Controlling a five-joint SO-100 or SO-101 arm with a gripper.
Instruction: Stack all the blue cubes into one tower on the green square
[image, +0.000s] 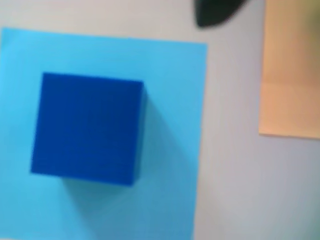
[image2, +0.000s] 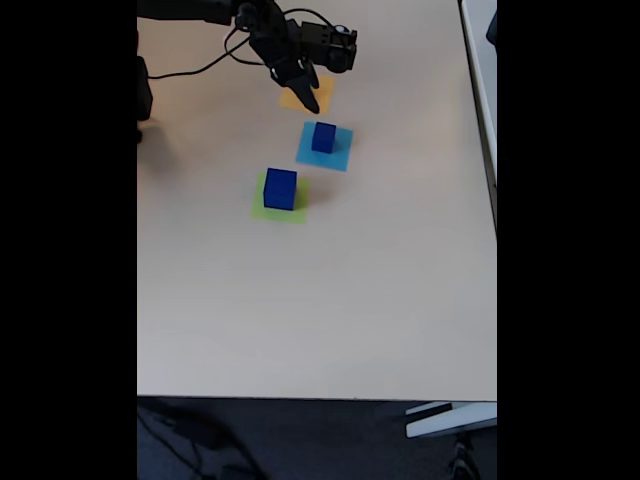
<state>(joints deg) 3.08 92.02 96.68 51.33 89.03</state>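
Large blue cube (image2: 280, 188) sits on the green square (image2: 262, 211), mid-surface (image2: 300, 320) in the fixed view; nothing on top of it yet. A smaller blue cube (image2: 323, 136) stands on the light-blue patch (image2: 342, 158), just beyond and to the right. Wrist view looks straight down on that smaller cube (image: 87, 127), set left of centre on its patch (image: 175, 75), orange patch (image: 290, 70) off to the right.

Pincer (image2: 310, 100) hangs over the orange patch (image2: 296, 98), near the smaller cube but not touching it. Holds nothing; how far the jaws stand apart I cannot tell.

Step in hand, by my reading: reaching for the smaller cube. Next move calls for shifting over it, jaws straddling two opposite faces, then descending squarely before closing.
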